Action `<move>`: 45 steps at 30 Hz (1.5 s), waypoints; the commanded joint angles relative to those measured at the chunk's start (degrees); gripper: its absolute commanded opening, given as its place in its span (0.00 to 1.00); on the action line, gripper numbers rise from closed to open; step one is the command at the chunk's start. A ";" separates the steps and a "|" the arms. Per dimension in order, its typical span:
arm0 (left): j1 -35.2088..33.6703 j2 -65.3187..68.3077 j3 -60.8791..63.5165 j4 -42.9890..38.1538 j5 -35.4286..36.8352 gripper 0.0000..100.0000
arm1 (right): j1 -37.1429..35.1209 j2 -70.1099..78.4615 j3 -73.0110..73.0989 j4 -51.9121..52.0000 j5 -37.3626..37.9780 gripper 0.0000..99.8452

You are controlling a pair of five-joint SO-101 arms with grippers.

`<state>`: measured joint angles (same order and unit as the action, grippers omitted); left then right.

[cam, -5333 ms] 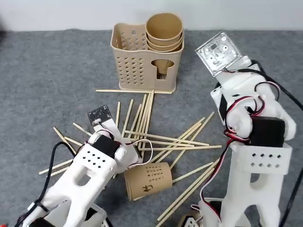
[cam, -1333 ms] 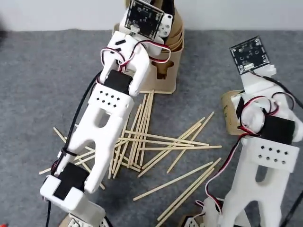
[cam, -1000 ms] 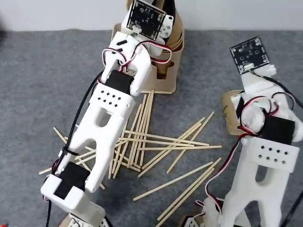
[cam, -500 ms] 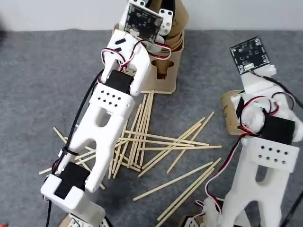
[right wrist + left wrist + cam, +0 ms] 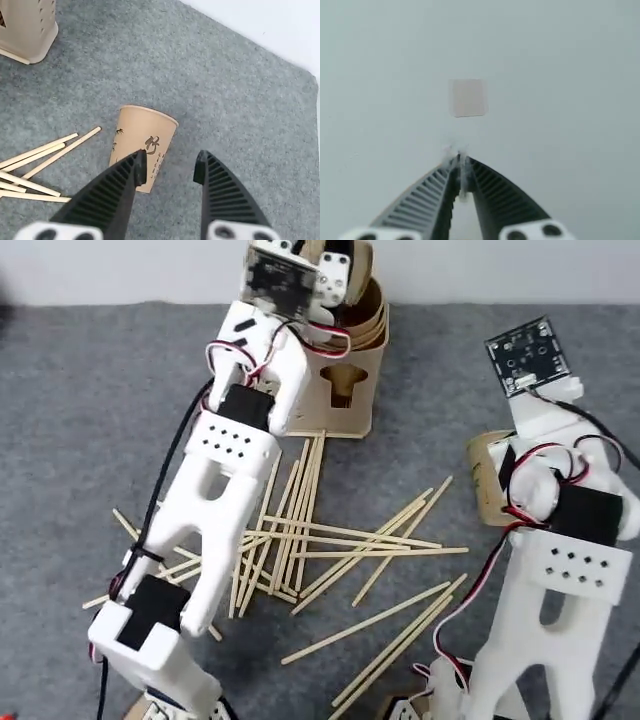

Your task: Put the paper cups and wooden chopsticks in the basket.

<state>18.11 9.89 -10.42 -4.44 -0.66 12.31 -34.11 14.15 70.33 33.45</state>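
Looks like the cup stage: one loose paper cup [image 5: 141, 137] lies sideways on the counter [image 5: 80, 390], with the right end effector [image 5: 170, 167] spread above it. The left end effector [image 5: 460, 172] is pressed together over the basket [image 5: 350, 390]. Next move: open and close the left end effector. The chopsticks [image 5: 350, 540] are scattered, untouched.

A grey felt mat [image 5: 80, 420] is covering the table, running from the near edge to the far side. There it is meeting a plain white wall [image 5: 120, 270] that is stretching from left to right. A pale square patch [image 5: 468, 97] is showing on the white wall, too blurred to make out further.
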 commanded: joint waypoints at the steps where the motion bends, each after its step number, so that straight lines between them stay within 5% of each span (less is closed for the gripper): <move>1: -0.35 -0.62 -2.24 -1.23 1.41 0.02 | 0.48 -0.66 -0.62 -0.66 -0.70 0.17; 15: 0.62 -1.41 -4.44 -1.67 1.05 0.02 | 0.31 -0.66 -0.62 -1.01 -0.70 0.17; 22: -5.80 -1.67 -8.75 0.09 0.97 0.16 | 0.31 -0.66 -0.62 -0.92 -0.70 0.17; 26: -9.49 -2.29 -7.78 15.82 2.20 0.22 | 0.31 -0.66 -0.62 -1.10 -0.70 0.17; 34: -8.18 0.26 -25.45 59.87 25.76 0.23 | 0.22 -0.66 -0.62 -0.84 -0.70 0.17; 45: -7.82 13.89 -45.58 69.63 28.31 0.23 | 0.66 -0.66 -0.62 -0.66 -0.70 0.17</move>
<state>9.67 23.25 -49.36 65.01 27.03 12.31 -34.11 14.15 70.33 33.45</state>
